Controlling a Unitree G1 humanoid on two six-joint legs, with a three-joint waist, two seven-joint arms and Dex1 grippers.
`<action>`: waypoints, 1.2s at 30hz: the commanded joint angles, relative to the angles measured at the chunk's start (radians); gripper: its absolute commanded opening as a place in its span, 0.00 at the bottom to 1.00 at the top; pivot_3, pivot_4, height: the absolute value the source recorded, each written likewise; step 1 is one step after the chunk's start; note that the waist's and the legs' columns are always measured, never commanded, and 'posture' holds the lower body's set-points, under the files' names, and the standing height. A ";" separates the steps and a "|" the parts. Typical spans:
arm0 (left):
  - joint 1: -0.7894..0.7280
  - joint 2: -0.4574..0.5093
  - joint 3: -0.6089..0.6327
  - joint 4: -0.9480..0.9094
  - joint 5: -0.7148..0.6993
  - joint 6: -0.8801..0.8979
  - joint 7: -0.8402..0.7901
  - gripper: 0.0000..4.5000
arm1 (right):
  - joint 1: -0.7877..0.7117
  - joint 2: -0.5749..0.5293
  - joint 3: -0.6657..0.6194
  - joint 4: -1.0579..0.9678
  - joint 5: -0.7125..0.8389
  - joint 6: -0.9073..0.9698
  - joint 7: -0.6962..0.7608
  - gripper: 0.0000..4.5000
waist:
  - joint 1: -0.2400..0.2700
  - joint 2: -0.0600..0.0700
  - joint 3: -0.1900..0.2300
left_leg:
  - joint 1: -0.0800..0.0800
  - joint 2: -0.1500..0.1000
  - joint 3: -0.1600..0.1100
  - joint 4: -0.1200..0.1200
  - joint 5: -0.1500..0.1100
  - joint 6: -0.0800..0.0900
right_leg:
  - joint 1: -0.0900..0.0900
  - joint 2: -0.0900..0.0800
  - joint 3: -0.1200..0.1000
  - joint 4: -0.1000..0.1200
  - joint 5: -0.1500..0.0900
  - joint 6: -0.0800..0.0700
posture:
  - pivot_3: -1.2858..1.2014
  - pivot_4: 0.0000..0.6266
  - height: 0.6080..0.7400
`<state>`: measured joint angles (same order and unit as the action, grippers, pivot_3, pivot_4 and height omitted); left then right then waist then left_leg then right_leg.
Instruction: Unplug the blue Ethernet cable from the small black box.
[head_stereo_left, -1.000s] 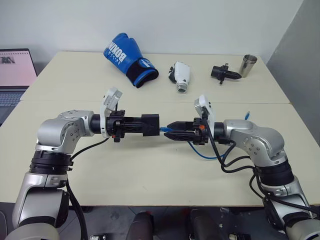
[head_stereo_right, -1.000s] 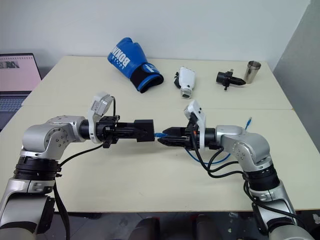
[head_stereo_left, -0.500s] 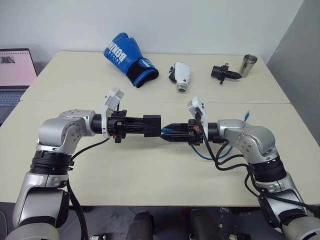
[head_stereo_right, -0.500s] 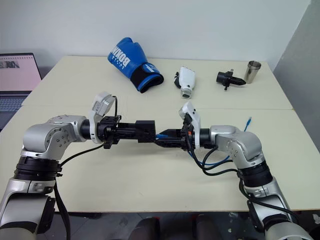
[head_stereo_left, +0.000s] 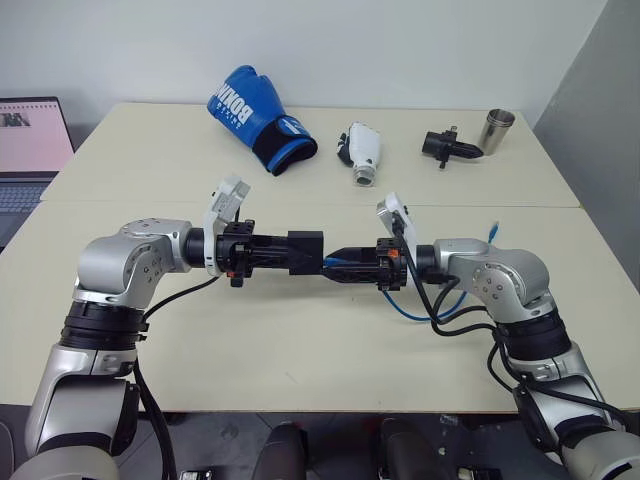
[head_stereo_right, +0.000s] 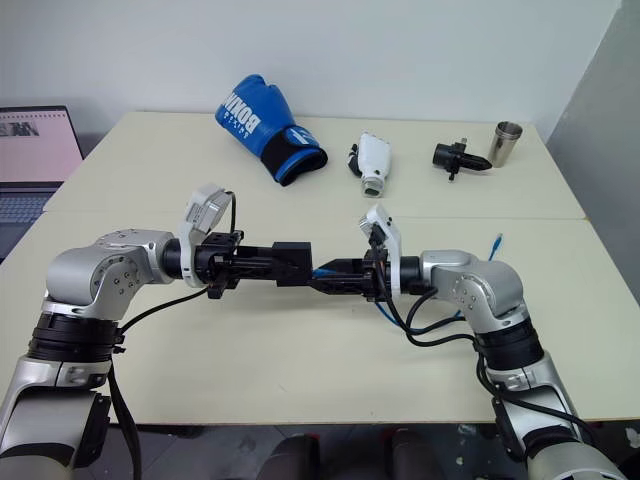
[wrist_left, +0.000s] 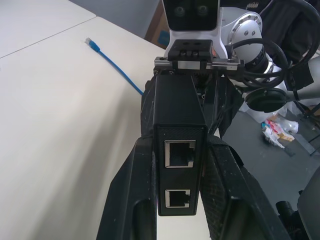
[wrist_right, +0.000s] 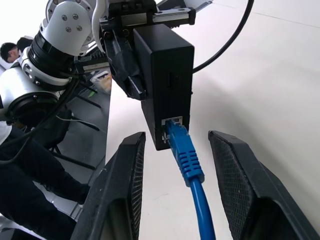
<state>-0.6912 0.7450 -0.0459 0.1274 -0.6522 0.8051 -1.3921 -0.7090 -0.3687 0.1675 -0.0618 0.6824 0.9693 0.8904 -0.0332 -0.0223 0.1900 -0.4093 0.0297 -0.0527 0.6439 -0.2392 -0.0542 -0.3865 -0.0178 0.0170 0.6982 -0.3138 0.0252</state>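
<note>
Above cream table (head_stereo_left: 300, 340), white wall behind: left gripper (head_stereo_left: 305, 251) clenches small black box (head_stereo_left: 303, 250); right gripper (head_stereo_left: 338, 270) jaws parted around plugged-in blue Ethernet cable (wrist_right: 186, 159).

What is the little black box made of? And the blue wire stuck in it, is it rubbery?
The small black box looks like hard matte plastic: flat dull faces, crisp edges, no shine. The blue Ethernet cable seems soft rubbery plastic: its ridged sleeve looks molded, and the cord curves loosely. That is a guess from looks alone.
</note>
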 joint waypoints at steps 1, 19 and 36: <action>-0.005 0.010 0.008 -0.032 -0.004 -0.003 -0.014 0.18 | -0.016 0.002 -0.040 -0.009 0.025 0.002 0.010 0.47 | 0.000 0.000 0.000 | 0.000 0.000 0.000 0.000 0.000 0.000 | 0.000 0.000 0.000 0.000 0.000 0.000 | 0.52 0.24 1.00; -0.015 0.004 0.014 -0.022 -0.006 -0.001 -0.010 0.18 | -0.006 -0.019 -0.017 -0.017 0.001 -0.013 0.032 0.47 | 0.000 0.000 0.000 | 0.000 0.000 0.000 0.000 0.000 0.000 | 0.000 0.000 0.000 0.000 0.000 0.000 | 0.52 0.24 1.00; -0.007 0.001 0.012 -0.025 -0.005 -0.004 -0.008 0.18 | -0.013 -0.010 -0.028 -0.010 0.011 -0.004 0.025 0.47 | 0.000 0.000 0.000 | 0.000 0.000 0.000 0.000 0.000 0.000 | 0.000 0.000 0.000 0.000 0.000 0.000 | 0.52 0.24 1.00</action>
<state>-0.6912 0.7447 -0.0459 0.1267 -0.6518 0.8051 -1.3955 -0.7086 -0.3817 0.1619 -0.0516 0.6821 0.9697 0.9130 -0.0332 -0.0224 0.1900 -0.4095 0.0297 -0.0528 0.6441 -0.2391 -0.0542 -0.3866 -0.0178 0.0170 0.6984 -0.3138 0.0252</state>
